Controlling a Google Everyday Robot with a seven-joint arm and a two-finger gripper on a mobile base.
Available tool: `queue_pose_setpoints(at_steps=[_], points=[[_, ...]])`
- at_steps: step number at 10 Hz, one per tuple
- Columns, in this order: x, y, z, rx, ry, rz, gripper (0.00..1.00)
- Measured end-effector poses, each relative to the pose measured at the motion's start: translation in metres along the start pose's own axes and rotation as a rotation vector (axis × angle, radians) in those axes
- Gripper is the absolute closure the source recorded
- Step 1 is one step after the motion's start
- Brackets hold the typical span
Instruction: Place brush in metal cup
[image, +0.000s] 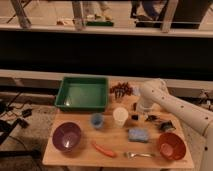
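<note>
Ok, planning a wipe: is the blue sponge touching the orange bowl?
Apart. The camera view shows a clear gap between the blue sponge and the orange bowl; the gripper hangs just behind the sponge.

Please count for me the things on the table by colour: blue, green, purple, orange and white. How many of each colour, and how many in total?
Blue: 2, blue cup and blue sponge.
Green: 1, green tray.
Purple: 1, purple bowl.
Orange: 2, orange bowl and orange stick.
White: 1, white cup.
Total: 7.
The gripper hangs low beside the white cup.
</note>
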Motion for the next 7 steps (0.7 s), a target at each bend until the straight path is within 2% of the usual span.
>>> queue_pose_setpoints(at_steps=[7], points=[[-0.0048,-0.0003,0.0039,-0.012,-0.009,-0.009,0.41]])
